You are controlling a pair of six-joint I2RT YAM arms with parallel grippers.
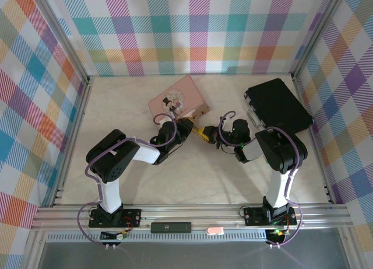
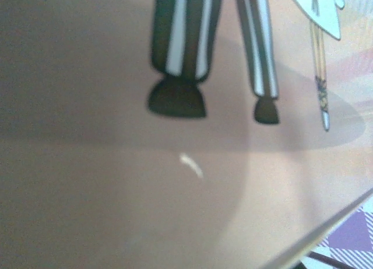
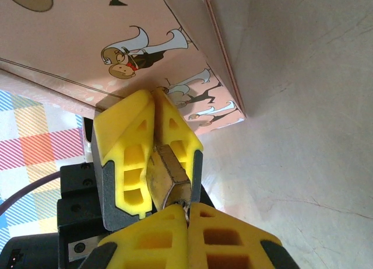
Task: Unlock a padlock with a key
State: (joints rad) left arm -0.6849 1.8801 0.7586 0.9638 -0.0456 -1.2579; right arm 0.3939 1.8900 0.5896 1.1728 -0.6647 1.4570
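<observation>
The right gripper (image 3: pixel 187 215) is pressing its yellow fingers together, their tips meeting the tiny brass-gold padlock (image 3: pixel 167 177). Whether they are pinching anything is hidden. The left gripper (image 3: pixel 158 139) is clamping that padlock just in front of the pink rectangular tin with cartoon figures (image 1: pixel 175 102), which is lying closed, contents unseen. Farther right, a flat black case (image 1: pixel 277 105) is also lying closed.

One padlock (image 3: pixel 166 175), one pink tin (image 1: pixel 178 102), one black case (image 1: pixel 278 105), two arms (image 1: pixel 134 152) (image 1: pixel 274 149).
</observation>
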